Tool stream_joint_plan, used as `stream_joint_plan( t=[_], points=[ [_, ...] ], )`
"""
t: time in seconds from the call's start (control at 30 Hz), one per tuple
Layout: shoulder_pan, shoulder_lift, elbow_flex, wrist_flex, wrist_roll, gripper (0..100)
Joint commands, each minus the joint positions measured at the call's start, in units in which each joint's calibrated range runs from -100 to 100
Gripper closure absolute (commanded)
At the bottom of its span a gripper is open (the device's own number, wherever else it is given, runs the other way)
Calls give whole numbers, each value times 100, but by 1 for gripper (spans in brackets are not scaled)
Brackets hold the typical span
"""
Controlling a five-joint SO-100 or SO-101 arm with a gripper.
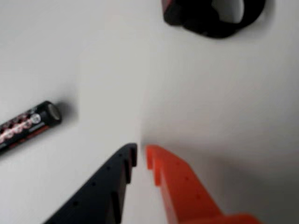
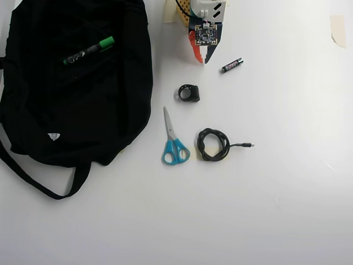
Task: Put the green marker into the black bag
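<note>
In the overhead view the green marker (image 2: 88,51), black-barrelled with a bright green cap, lies on top of the black bag (image 2: 77,110), near the bag's upper part. The bag fills the left of the table, with a white tag and a strap trailing at the bottom left. My gripper (image 2: 202,61) is apart from both, at the top centre over bare table. In the wrist view my gripper (image 1: 141,156) shows a black finger and an orange finger nearly touching, with nothing between them. The marker and bag are out of the wrist view.
A small black battery (image 2: 232,65) (image 1: 28,125) lies just right of the gripper. A black ring-shaped part (image 2: 189,93) (image 1: 215,16) sits below it. Blue-handled scissors (image 2: 173,141) and a coiled black cable (image 2: 214,144) lie mid-table. A tape piece (image 2: 337,28) is stuck at the top right.
</note>
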Motion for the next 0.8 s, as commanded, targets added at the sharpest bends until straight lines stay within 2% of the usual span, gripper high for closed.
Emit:
stream_joint_plan(
  t=[0.0,0.77],
  points=[
    [31,16,128,-44,25,98],
    [39,133,-258,8,-17,98]
  ],
)
